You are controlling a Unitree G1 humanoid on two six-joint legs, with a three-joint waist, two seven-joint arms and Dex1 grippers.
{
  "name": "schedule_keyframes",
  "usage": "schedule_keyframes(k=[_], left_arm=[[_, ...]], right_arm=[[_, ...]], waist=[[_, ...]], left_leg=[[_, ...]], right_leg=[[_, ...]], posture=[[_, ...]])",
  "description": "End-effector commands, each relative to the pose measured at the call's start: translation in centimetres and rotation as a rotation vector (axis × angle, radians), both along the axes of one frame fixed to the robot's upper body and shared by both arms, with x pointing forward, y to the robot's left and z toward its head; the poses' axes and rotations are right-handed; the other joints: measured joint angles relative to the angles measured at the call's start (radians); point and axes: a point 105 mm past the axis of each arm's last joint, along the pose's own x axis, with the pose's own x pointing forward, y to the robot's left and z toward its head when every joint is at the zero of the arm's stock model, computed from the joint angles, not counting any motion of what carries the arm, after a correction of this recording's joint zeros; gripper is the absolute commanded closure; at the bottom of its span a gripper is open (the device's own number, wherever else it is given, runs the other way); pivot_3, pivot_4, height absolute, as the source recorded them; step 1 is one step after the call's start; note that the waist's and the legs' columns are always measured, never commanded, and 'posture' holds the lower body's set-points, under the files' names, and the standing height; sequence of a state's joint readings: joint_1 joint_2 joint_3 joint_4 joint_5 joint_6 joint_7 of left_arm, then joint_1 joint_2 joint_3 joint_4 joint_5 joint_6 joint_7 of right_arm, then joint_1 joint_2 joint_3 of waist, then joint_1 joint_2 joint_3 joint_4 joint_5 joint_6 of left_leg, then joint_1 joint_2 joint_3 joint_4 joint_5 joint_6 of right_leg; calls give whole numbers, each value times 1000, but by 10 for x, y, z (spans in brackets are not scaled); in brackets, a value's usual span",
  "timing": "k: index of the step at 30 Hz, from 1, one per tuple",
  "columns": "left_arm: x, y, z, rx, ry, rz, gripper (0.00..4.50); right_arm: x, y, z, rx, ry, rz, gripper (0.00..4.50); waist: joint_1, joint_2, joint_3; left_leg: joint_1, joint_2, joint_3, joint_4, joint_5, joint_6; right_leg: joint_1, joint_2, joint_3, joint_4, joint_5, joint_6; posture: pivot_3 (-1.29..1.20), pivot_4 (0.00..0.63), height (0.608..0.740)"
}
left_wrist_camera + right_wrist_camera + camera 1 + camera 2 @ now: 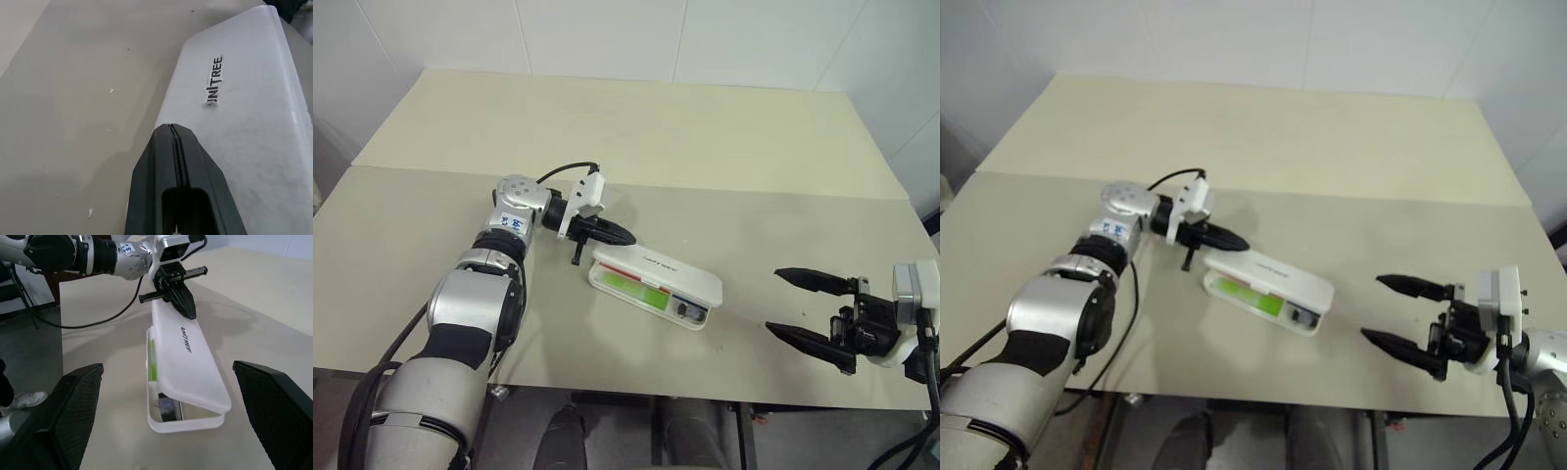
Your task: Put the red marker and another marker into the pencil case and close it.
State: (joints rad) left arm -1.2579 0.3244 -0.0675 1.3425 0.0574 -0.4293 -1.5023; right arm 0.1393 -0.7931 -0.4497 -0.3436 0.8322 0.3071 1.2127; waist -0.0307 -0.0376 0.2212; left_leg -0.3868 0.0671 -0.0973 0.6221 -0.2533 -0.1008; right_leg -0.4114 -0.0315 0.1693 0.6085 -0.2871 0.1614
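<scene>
Right gripper, nearest the camera, hangs low at the table's front right, jaws spread wide and empty, aimed toward the pencil case lying well apart at centre. Left gripper, fingers pressed together holding nothing, rests its tips on the half-lowered lid's far end; green highlighter visible inside.

The left arm reaches forward across the body, wrist bent so its left gripper points toward the robot's right and slightly down, black fingers pressed flat together. The right arm is bent low at the side, its right gripper level, pointing left, jaws spread wide and empty.
</scene>
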Motion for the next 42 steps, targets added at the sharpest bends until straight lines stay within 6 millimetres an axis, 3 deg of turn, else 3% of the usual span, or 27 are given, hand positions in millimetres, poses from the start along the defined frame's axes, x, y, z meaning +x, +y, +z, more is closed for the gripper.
schedule_keyframes(k=[1,8,14,18,26,31,37,42], left_arm=[[-15,-5,-4,69,-27,-157,4474],[-21,-10,-18,172,-89,-243,4474],[-28,-2,-41,372,-167,-348,4474],[-28,-4,-44,403,-202,-372,4474],[-13,-28,0,19,-158,-179,4474],[-9,-22,18,-164,-106,-111,4474],[-11,-2,21,-267,-105,-79,4474],[-15,23,15,-288,-114,-43,3289]], right_arm=[[1,-3,10,-20,-44,-7,0],[3,5,9,-15,-51,-9,0],[2,7,9,-11,-53,-18,0],[3,7,8,-11,-55,-22,0],[4,6,10,-12,-65,-35,0],[5,6,10,-9,-63,-40,0],[13,3,10,-22,-51,-43,0],[18,2,11,-31,-46,-26,0]], waist=[[1,0,0],[2,0,0],[2,0,-1],[0,0,-1],[1,0,-1],[0,0,-1],[-1,0,-1],[0,0,-1]], left_leg=[[0,0,0,0,0,0],[0,0,0,0,0,0],[1,0,0,2,0,0],[1,0,0,5,0,0],[0,0,0,8,0,0],[-1,0,0,5,0,0],[1,0,0,4,0,0],[0,0,0,5,0,0]], right_leg=[[0,0,0,0,0,0],[0,0,0,0,0,0],[1,0,0,0,0,-1],[3,0,0,0,-5,-9],[3,0,1,0,-4,-11],[2,0,1,0,-4,-8],[1,0,0,2,0,0],[1,0,0,2,0,0]], posture=[[0,150,740],[0,150,740],[0,150,740],[0,150,740],[0,150,740],[0,150,740],[0,150,740],[0,150,740]])
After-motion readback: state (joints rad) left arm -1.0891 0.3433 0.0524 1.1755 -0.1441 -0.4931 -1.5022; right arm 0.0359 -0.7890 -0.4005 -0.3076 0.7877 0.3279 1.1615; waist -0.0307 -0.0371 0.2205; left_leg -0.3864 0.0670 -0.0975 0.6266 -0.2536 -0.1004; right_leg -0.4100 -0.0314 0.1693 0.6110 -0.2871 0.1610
